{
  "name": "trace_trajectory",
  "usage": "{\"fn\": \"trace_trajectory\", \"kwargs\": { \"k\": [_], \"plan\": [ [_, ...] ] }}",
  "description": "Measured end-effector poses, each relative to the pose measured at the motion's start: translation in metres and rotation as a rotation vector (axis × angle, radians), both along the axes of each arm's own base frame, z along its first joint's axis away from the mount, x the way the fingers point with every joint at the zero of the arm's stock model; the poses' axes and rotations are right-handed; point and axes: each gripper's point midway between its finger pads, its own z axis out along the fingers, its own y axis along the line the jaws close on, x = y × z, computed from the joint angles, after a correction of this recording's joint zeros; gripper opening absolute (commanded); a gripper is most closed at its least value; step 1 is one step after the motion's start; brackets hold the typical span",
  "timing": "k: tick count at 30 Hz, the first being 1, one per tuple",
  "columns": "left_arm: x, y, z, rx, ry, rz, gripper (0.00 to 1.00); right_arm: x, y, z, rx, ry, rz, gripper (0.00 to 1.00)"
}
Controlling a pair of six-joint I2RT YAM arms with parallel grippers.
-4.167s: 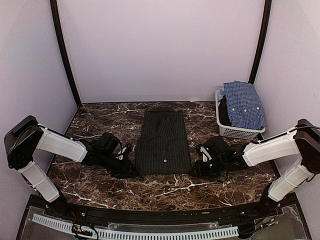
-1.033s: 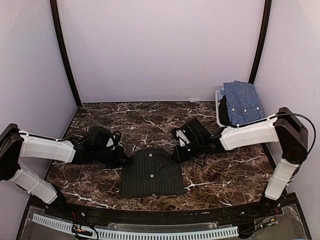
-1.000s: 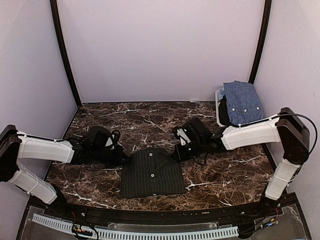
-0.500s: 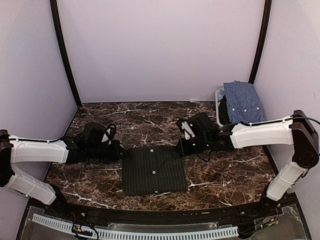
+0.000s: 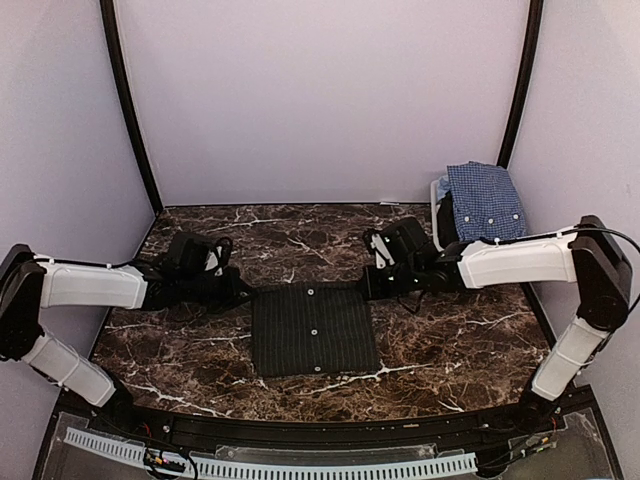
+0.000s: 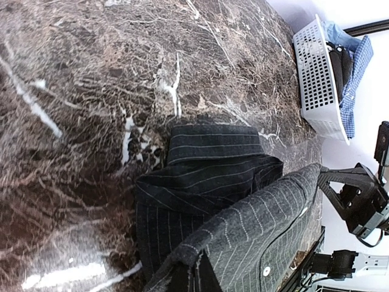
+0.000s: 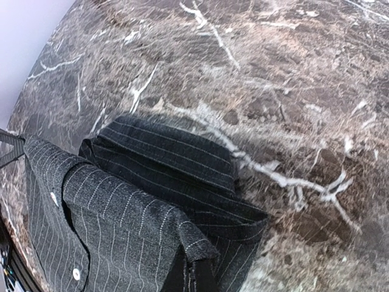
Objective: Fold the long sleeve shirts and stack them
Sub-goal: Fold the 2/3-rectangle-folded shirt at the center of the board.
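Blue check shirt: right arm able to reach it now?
Probably not yet: the right gripper is shut on the black pinstripe shirt. Once free, likely yes; the blue check shirt lies uncovered on the basket beside that arm.

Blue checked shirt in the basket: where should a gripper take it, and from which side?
Pinch the blue checked shirt on its raised top fold, coming down from above: it heaps over the rim of the white basket, whose walls block the sides. The right gripper, nearest, now holds the black shirt.
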Motion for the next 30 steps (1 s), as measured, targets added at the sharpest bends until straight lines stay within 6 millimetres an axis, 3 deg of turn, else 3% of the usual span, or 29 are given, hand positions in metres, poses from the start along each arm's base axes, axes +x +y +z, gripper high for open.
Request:
{"fn": "trace_trajectory", "kwargs": {
  "k": [7, 9, 10, 13, 15, 19, 23, 25, 30],
  "plan": [
    [0.041, -0.008, 0.000, -0.004, -0.028, -0.033, 0.01, 0.037, -0.006, -0.015, 0.012, 0.011, -0.057, 0.00],
    [0.055, -0.010, -0.005, -0.002, -0.030, -0.037, 0.10, 0.049, -0.008, -0.023, 0.009, 0.021, -0.072, 0.00],
    [0.063, -0.011, -0.010, -0.001, -0.026, -0.042, 0.24, 0.055, -0.009, -0.027, 0.008, 0.023, -0.080, 0.08],
    [0.087, -0.011, -0.026, 0.012, -0.017, -0.045, 0.48, 0.078, -0.014, -0.039, -0.008, 0.032, -0.103, 0.26],
    [0.104, -0.010, -0.034, 0.011, -0.005, -0.038, 0.55, 0.094, -0.015, -0.043, -0.025, 0.035, -0.113, 0.37],
    [0.123, -0.006, -0.026, 0.014, -0.027, -0.038, 0.56, 0.111, -0.015, -0.032, -0.037, 0.010, -0.126, 0.55],
    [0.135, -0.011, -0.001, 0.001, -0.088, -0.051, 0.52, 0.106, -0.007, -0.018, -0.071, -0.028, -0.107, 0.63],
    [0.131, -0.010, 0.002, 0.006, -0.082, -0.056, 0.52, 0.098, 0.001, -0.014, -0.095, -0.042, -0.085, 0.64],
    [0.117, -0.009, -0.002, 0.026, -0.039, -0.067, 0.48, 0.086, 0.014, -0.007, -0.138, -0.052, -0.043, 0.53]
  ]
}}
